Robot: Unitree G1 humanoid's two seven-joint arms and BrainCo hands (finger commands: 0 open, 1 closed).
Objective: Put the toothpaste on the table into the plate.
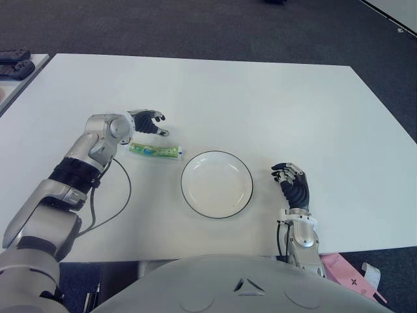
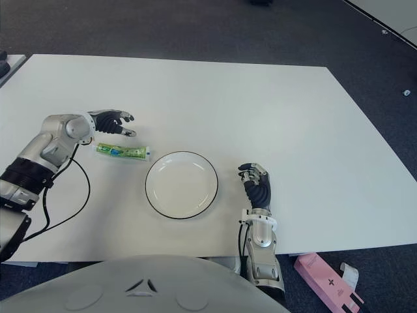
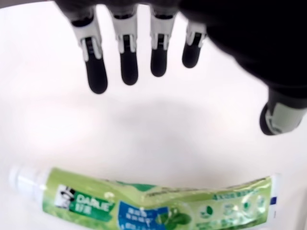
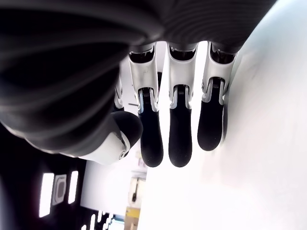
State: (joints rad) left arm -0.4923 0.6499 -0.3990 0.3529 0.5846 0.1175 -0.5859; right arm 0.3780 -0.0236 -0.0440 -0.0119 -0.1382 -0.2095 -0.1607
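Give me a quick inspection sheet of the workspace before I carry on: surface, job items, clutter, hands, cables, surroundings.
Surface: white table, mostly bare.
Job's things: toothpaste flat on the table, left of the plate, cap away from it; plate holds nothing.
Clutter: nothing seen on the table.
Hands: left hand open, spread just beyond the toothpaste, not touching it; right hand right of the plate, holding nothing.
Cables: black cable loops from the left arm over the table.
Surroundings: dark carpet; black controllers on a side table; pink box on the floor.

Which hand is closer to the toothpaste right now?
Left. The left hand hovers open just behind the toothpaste; the right hand is across the plate, on its right.
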